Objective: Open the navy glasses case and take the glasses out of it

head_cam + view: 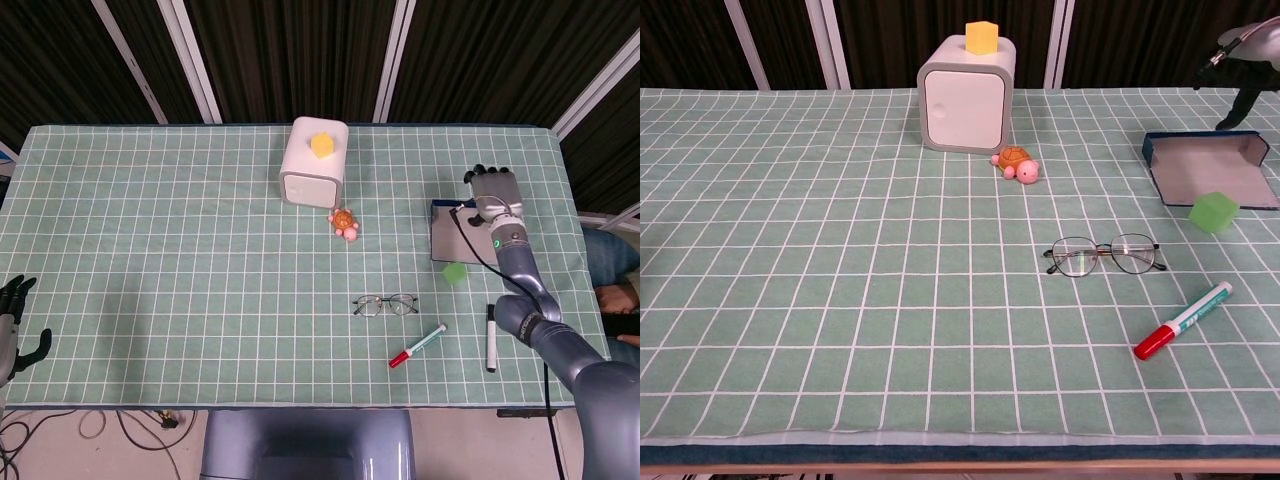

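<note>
Two containers stood on the green checked tablecloth [180, 250]: an open navy glasses case [1210, 172] with a pale grey lining, lying flat near the right edge, and a white rounded cabinet box [313, 162] with its door closed, at the back centre. Nothing lay inside the case that the views showed; a light green cube [1213, 212] sat at its front edge, touching or overlapping it in the chest view. A yellow cube [321, 145] rested on top of the white box, and what the box held could not be told. Thin, dark-rimmed, round-lensed glasses [385, 304] lay on the cloth, out of the case, towards the middle front of the table and well apart from it. The right hand [494, 188] hovered over the far right corner of the case with its fingers [480, 172] slightly apart and nothing between them; whether it touched the case was unclear. The glasses lay well apart from that hand, nearer the robot and further left. The left hand [18, 318] hung off the left front edge of the table, fingers spread, holding nothing. A small orange and pink toy turtle [344, 222] sat just in front of the white box, a red-capped marker [417, 345] lay near the glasses, and a black-capped white marker [490, 337] lay further right.
</note>
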Robot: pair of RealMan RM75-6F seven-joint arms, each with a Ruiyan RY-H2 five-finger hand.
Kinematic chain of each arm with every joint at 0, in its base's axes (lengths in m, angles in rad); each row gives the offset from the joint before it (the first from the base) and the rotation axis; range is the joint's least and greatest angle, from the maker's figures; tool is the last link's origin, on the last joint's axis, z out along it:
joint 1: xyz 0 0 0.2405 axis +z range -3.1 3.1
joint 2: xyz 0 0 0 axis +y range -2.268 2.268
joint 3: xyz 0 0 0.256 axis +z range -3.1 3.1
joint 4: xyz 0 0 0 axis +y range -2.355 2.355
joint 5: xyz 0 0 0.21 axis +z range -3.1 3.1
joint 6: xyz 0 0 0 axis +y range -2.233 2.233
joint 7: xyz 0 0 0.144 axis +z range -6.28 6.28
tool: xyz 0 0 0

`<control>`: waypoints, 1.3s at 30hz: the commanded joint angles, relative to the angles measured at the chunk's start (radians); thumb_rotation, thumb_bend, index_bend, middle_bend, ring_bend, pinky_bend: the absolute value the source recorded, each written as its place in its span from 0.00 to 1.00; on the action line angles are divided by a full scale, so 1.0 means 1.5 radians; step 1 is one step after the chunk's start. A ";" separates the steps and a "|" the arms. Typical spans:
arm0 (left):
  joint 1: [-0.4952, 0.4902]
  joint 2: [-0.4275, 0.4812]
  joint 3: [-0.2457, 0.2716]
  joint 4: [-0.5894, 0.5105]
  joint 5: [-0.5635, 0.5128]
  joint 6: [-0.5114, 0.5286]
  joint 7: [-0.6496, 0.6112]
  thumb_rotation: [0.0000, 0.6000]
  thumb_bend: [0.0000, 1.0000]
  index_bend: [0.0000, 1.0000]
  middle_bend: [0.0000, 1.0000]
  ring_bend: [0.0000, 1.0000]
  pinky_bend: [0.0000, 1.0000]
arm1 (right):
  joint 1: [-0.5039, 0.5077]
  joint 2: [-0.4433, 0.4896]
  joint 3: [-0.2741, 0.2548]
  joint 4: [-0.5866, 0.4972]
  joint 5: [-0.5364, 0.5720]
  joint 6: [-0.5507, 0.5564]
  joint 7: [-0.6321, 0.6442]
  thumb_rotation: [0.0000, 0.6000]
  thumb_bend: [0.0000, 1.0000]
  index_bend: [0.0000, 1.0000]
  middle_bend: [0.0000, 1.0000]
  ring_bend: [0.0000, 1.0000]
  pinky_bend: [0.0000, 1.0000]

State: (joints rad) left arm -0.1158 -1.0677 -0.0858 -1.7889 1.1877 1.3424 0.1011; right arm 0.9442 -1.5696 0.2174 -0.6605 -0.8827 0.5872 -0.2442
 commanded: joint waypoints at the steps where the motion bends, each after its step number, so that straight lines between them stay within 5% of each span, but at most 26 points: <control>1: 0.000 0.000 0.000 0.001 0.000 0.000 0.000 1.00 0.44 0.05 0.00 0.00 0.00 | 0.001 0.017 0.016 -0.028 0.026 -0.025 -0.009 1.00 0.18 0.25 0.11 0.17 0.22; 12: 0.000 -0.004 0.003 0.006 0.017 0.008 0.004 1.00 0.44 0.05 0.00 0.00 0.00 | -0.053 0.164 0.053 -0.295 0.105 0.085 -0.043 1.00 0.15 0.23 0.10 0.15 0.22; 20: -0.001 -0.011 0.005 0.021 0.042 0.024 0.018 1.00 0.44 0.05 0.00 0.00 0.00 | -0.127 0.256 0.053 -0.480 0.055 0.186 -0.001 1.00 0.15 0.23 0.11 0.15 0.22; 27: 0.002 -0.020 0.008 0.037 0.089 0.056 0.023 1.00 0.44 0.05 0.00 0.00 0.00 | -0.224 0.294 -0.004 -0.605 -0.052 0.323 0.006 1.00 0.15 0.23 0.11 0.15 0.22; 39: 0.006 -0.019 0.012 0.040 0.119 0.070 0.017 1.00 0.44 0.05 0.00 0.00 0.00 | -0.388 0.235 -0.122 -0.656 -0.250 0.583 -0.033 1.00 0.15 0.22 0.11 0.15 0.22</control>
State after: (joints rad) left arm -0.1077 -1.0973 -0.0687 -1.7280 1.3653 1.4474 0.1261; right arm 0.4078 -1.1946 0.0743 -1.6260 -1.2115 1.4145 -0.2774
